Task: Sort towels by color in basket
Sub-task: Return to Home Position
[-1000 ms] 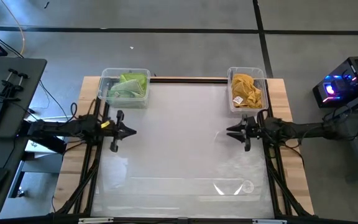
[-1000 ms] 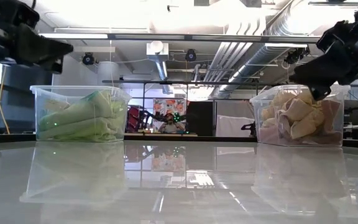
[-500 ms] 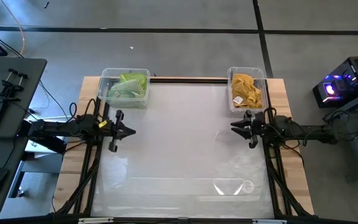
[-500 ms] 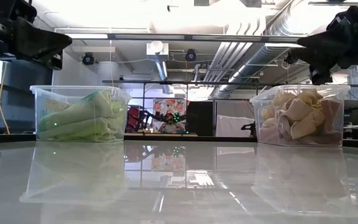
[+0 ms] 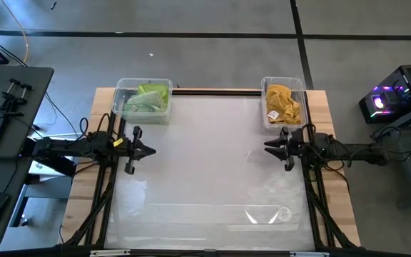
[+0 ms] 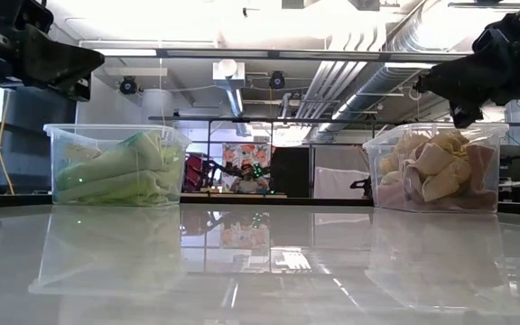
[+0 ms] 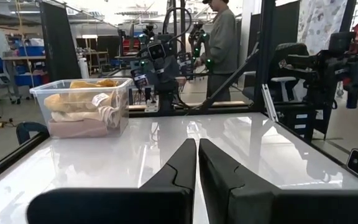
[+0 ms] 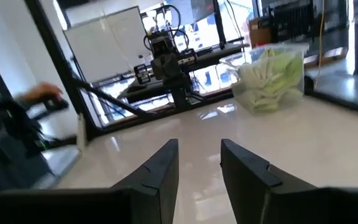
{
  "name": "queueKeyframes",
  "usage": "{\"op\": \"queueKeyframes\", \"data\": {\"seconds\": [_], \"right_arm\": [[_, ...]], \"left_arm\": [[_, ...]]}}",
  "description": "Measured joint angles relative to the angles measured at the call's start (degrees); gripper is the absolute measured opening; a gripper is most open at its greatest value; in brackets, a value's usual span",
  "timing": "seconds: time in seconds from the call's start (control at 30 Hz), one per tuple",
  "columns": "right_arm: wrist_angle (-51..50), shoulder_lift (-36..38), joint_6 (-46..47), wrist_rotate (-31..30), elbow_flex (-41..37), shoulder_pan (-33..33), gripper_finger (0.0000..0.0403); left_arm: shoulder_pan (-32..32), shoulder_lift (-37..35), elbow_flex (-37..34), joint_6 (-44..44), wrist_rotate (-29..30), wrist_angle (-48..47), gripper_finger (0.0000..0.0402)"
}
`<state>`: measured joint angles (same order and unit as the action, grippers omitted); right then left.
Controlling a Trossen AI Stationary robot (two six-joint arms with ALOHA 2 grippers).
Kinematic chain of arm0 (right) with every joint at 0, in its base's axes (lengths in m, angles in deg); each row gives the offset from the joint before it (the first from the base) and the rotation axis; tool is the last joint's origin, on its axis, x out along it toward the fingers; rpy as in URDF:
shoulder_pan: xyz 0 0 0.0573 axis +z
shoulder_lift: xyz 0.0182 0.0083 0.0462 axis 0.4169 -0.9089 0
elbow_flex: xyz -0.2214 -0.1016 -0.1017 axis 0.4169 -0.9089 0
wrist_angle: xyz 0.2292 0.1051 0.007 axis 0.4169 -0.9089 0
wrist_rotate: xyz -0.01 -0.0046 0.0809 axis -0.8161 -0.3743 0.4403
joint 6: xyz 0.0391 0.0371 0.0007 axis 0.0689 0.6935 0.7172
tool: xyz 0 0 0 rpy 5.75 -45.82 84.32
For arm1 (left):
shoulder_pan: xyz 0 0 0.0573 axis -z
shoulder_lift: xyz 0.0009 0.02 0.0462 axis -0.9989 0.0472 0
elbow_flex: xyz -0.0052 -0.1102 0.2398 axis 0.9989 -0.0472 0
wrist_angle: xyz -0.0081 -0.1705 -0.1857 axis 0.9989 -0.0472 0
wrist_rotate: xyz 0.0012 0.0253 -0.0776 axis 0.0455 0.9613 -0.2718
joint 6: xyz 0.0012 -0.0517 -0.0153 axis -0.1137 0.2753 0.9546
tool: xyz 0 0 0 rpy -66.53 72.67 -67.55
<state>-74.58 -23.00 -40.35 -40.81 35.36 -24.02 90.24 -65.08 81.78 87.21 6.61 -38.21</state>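
Green towels (image 5: pixel 148 98) lie piled in the clear left bin (image 5: pixel 123 111) at the table's far left; the low view shows them as folded rolls (image 6: pixel 116 170). Mustard and pink-brown towels (image 5: pixel 282 103) fill the clear right bin (image 5: pixel 265 123) at the far right, one with a white tag. My left gripper (image 5: pixel 153 150) hovers shut in front of the left bin, its fingertips together in its wrist view (image 7: pixel 197 149). My right gripper (image 5: pixel 264 148) hovers open in front of the right bin, a gap between its fingers (image 8: pixel 199 149). Neither holds a towel.
The glossy white table top (image 5: pixel 205 171) stretches between the two arms and toward the near edge. A dark bar (image 5: pixel 216 91) runs along the far edge between the bins. A person (image 7: pixel 219 37) stands in the room beyond the table.
My right gripper has risen from the level of the right bin's rim and drawn back slightly toward the table's right edge, then held still. The towels and bins have not moved.
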Motion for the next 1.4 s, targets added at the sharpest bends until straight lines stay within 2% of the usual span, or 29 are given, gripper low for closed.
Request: {"op": "queueKeyframes", "data": {"seconds": [0.1,0.2,1.4], "right_arm": [[0.0,0.0,-6.7,0.0,0.0,0.0,0.0114],[0.0,0.0,-9.1,0.0,0.0,0.0,0.0114],[0.0,0.0,-8.7,0.2,0.0,0.0,0.0114]], "left_arm": [[0.0,0.0,0.0,0.0,0.0,0.0,0.0009],[-0.9,0.0,0.0,0.0,-0.1,0.0,0.0009],[-0.2,0.0,0.0,0.0,0.0,0.0,0.0009]]}}
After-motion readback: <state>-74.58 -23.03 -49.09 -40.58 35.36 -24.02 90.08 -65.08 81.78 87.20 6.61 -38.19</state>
